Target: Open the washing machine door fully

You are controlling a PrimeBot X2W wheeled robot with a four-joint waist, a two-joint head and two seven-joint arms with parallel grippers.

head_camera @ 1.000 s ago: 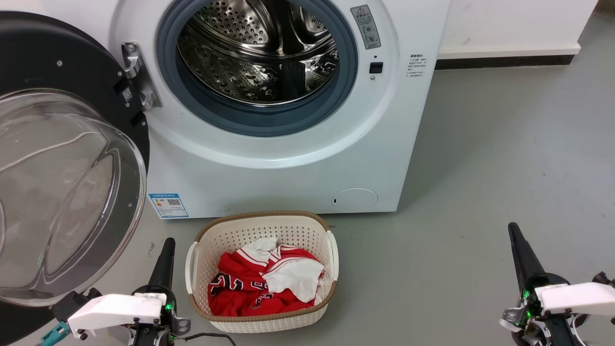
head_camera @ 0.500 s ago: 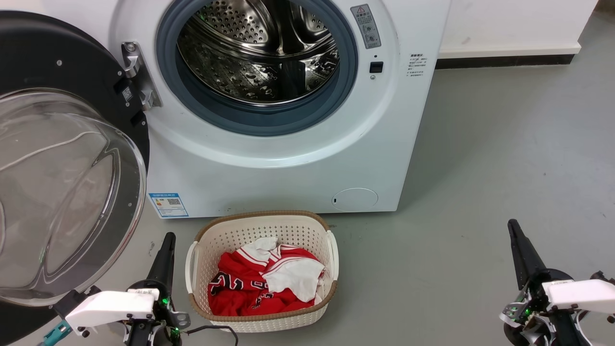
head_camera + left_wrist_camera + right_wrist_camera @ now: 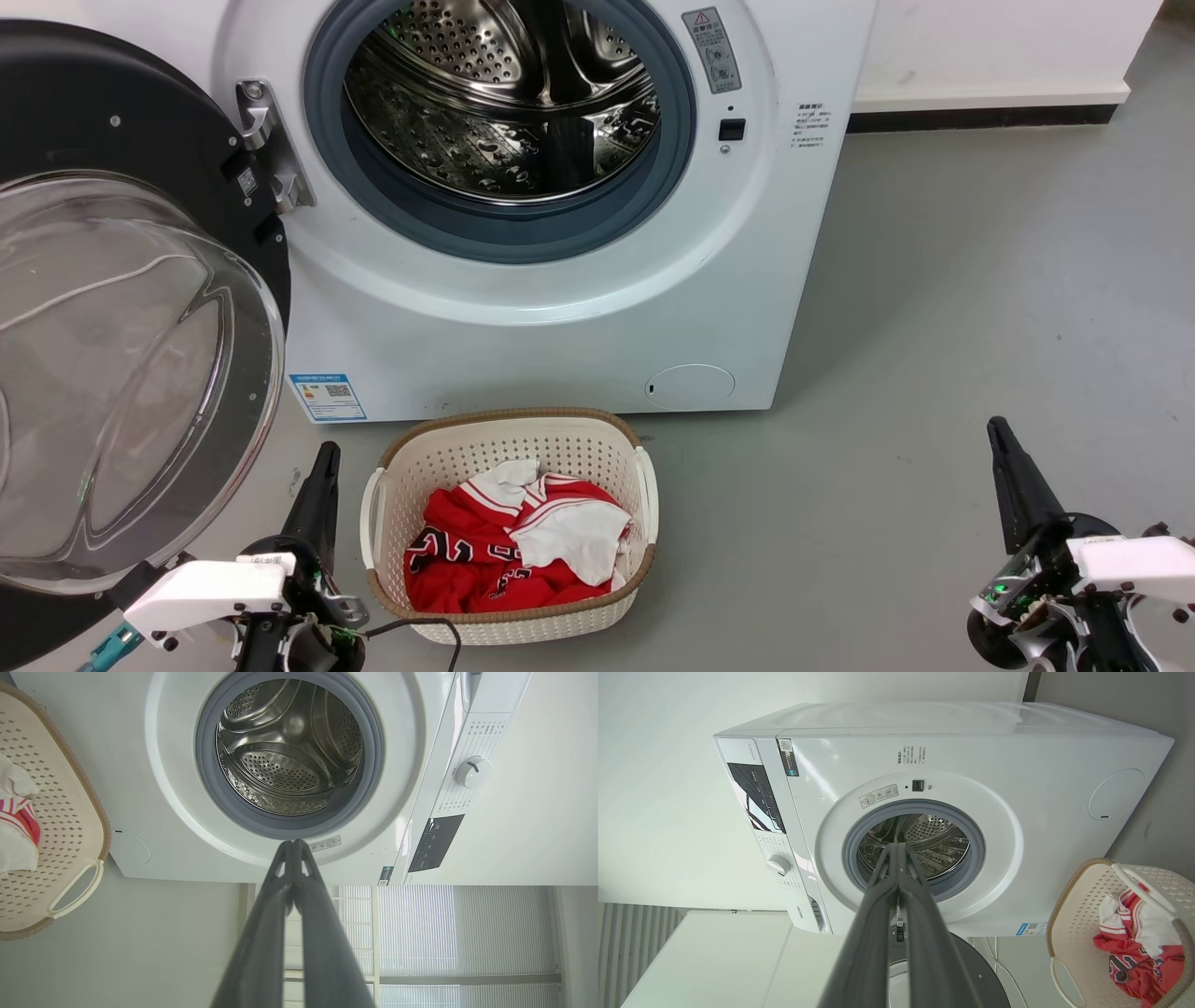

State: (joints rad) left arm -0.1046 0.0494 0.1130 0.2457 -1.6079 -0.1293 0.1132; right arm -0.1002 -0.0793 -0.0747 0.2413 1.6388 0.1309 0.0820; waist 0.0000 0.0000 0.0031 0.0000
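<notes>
The washing machine door [image 3: 112,103], a glossy black ring with a clear glass bowl, stands swung wide out to the left of the white washing machine [image 3: 560,317], held by its metal hinge [image 3: 266,140]. The steel drum [image 3: 504,103] is fully exposed. My left gripper [image 3: 327,453] is shut and empty, low beside the basket and just below the door's glass. My right gripper [image 3: 997,429] is shut and empty over the floor at the lower right. In the wrist views, both the left gripper [image 3: 293,844] and the right gripper [image 3: 899,848] point at the machine's opening, well short of it.
A cream laundry basket [image 3: 509,434] with red and white clothes stands on the grey floor in front of the washing machine, between my arms. A white wall with a dark skirting [image 3: 980,117] runs behind on the right. A black cable lies by my left wrist.
Both grippers' fingertips have crept slightly upward in the head view while the wrists slid a little toward the bottom corners. The door and basket have not moved.
</notes>
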